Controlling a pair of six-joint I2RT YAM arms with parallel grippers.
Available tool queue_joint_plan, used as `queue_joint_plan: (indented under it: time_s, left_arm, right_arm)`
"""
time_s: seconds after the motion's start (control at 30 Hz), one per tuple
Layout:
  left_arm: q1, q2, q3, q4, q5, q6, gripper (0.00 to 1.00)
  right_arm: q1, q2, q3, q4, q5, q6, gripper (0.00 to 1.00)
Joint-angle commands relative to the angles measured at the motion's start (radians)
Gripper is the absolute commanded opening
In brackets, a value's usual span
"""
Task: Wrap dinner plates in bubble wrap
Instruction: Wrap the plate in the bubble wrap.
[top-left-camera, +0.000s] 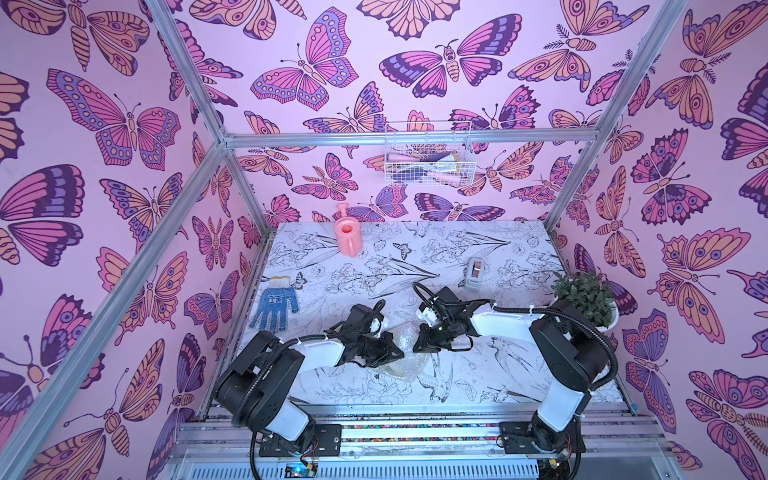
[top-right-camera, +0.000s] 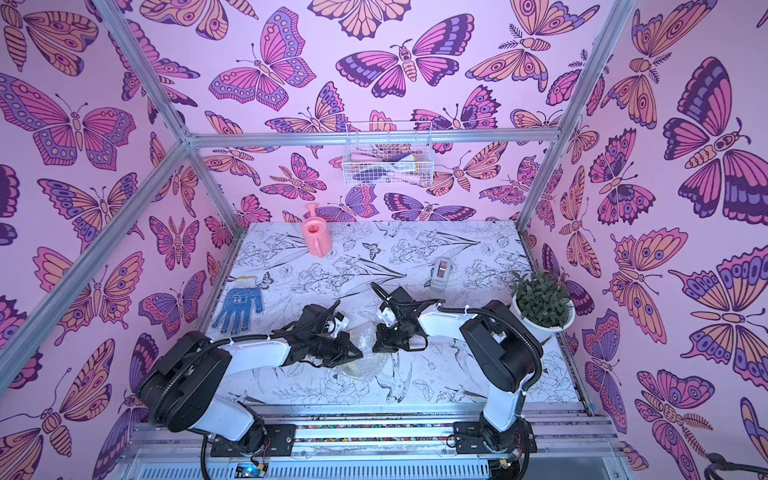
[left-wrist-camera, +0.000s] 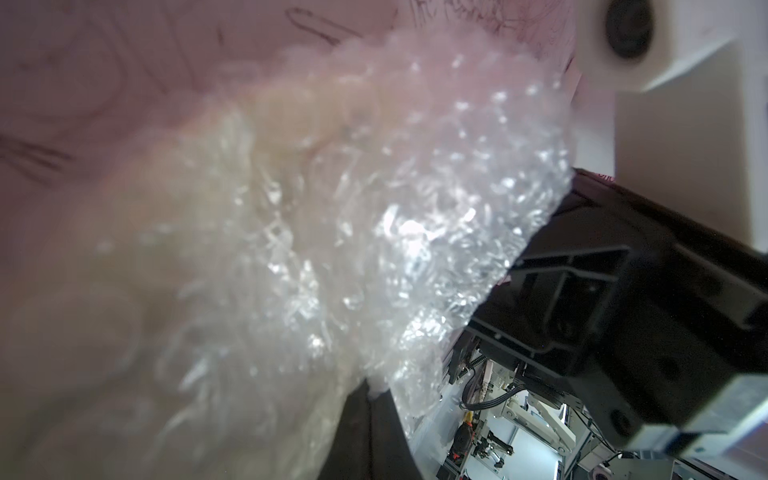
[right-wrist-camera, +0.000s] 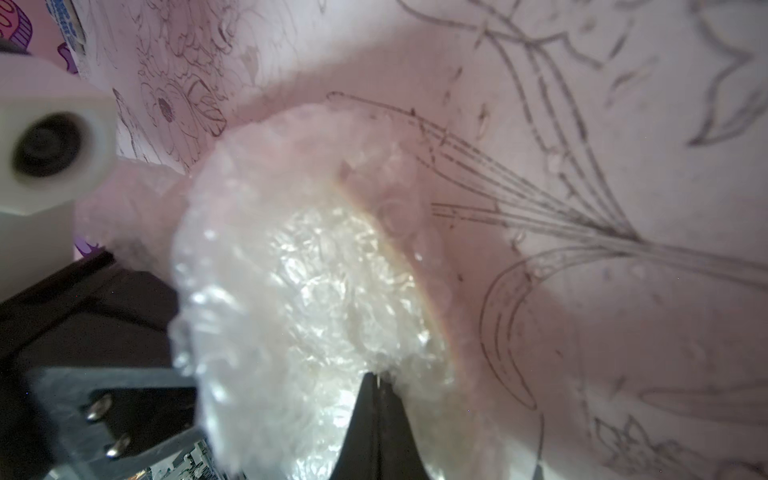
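Nothing legible anywhere: the blue glove (top-left-camera: 274, 303) by the left edge of the surface (top-left-camera: 519, 374) has a pale print on its back, but it's too small to read. The grey tape dispenser (top-left-camera: 473, 272) toward the right shows no lettering I can make out.

On to the bubble wrap (top-left-camera: 405, 345). It sits a little forward of the middle of the surface, bunched into a crinkly, glinting heap between the two arms in both top views. Up close in the right wrist view, the wrap (right-wrist-camera: 299, 291) is clear and shiny, its bubbles catching white highlights. Under it shows the plate (right-wrist-camera: 399, 266), a cream-white curve with a faint reddish rim line. Its motifs are too blurred to tell. The plate lies flat on the surface, mostly covered.

The left fingers (left-wrist-camera: 361, 424) are clenched tight on an edge of the wrap, plastic pinched right at their tips. The right fingers (right-wrist-camera: 365, 424) are clenched too, nipping the wrap's opposite side. The two arms face each other across the bundle.

Further back, a pink watering can (top-left-camera: 348, 237) stands near the back edge. A potted plant (top-left-camera: 586, 297) sits at the right edge, and a wire basket (top-left-camera: 428, 158) hangs on the back wall.
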Motion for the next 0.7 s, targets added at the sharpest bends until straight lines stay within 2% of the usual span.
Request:
queue_joint_plan:
  time_s: [0.0, 0.17, 0.27, 0.5, 0.67]
  left_arm:
    - [-0.020, -0.038, 0.026, -0.109, 0.007, 0.020, 0.00]
    - [-0.052, 0.002, 0.041, -0.109, 0.044, 0.035, 0.00]
    - [-0.077, 0.072, 0.059, -0.107, 0.054, 0.052, 0.00]
    - [-0.110, 0.215, 0.068, -0.104, 0.024, 0.080, 0.00]
    - [-0.110, 0.233, 0.046, -0.104, 0.007, 0.087, 0.00]
  right_arm:
    - [-0.003, 0.070, -0.036, -0.052, 0.068, -0.003, 0.00]
    - [-0.003, 0.081, -0.047, -0.031, 0.071, 0.009, 0.00]
    - [-0.002, 0.082, -0.052, -0.024, 0.071, 0.015, 0.00]
    - [-0.002, 0.078, -0.058, -0.017, 0.072, 0.024, 0.00]
    - [-0.008, -0.002, -0.040, -0.103, 0.120, -0.004, 0.00]
